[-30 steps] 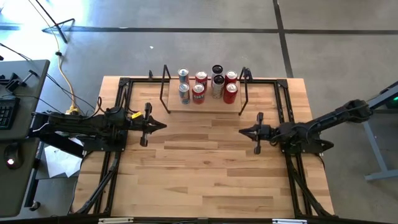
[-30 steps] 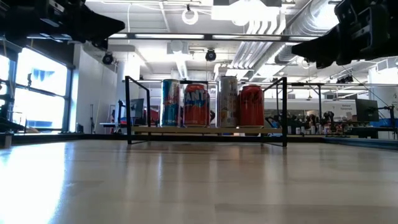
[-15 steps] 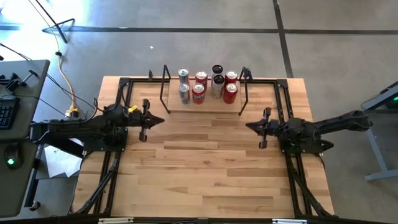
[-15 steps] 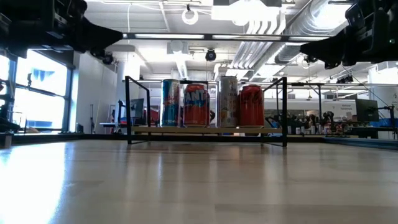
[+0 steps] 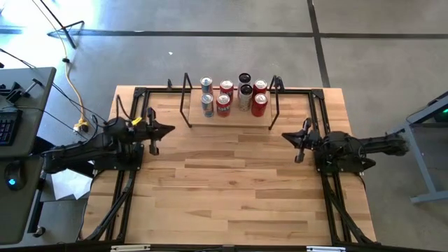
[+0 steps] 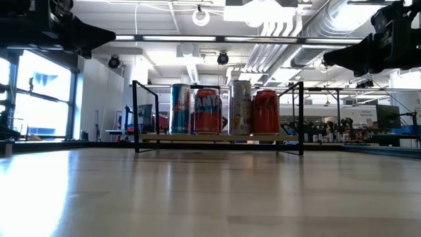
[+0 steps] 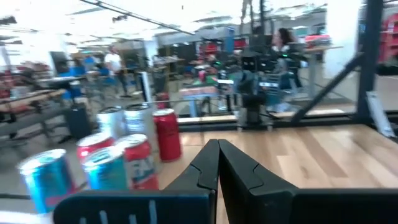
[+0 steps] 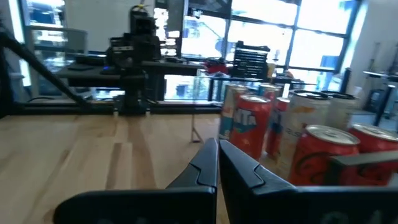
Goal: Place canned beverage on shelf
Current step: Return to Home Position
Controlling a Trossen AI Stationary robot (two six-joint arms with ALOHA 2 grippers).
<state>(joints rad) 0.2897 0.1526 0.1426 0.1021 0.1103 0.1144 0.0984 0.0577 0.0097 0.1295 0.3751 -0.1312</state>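
Observation:
Several canned beverages point(image 5: 233, 96) stand upright in two rows on the shelf point(image 5: 228, 120), a light-wood plank with black rod frames at both ends. The shelf rests on the table near its far edge. The low view shows the cans point(image 6: 223, 109) side by side on the plank. My left gripper point(image 5: 171, 129) hovers shut near the table's left side, pointing level toward the shelf's left end, and holds nothing. My right gripper point(image 5: 283, 135) hovers shut near the right side, pointing level toward the table's middle. Each wrist view shows its shut fingers point(image 7: 218, 144) point(image 8: 217, 143) with cans beyond them.
Black frame rails point(image 5: 133, 133) point(image 5: 323, 126) run along the table's left, right and far sides. A desk with a keyboard point(image 5: 8, 126) stands left of the table. The wooden tabletop point(image 5: 231, 189) stretches between the arms toward the near edge.
Both arms have drawn back from the table's middle. My left gripper has gone toward the left and far edges and turned toward the shelf. My right gripper has gone toward the right edge and slightly toward the far edge. Both stay shut; the cans have not moved.

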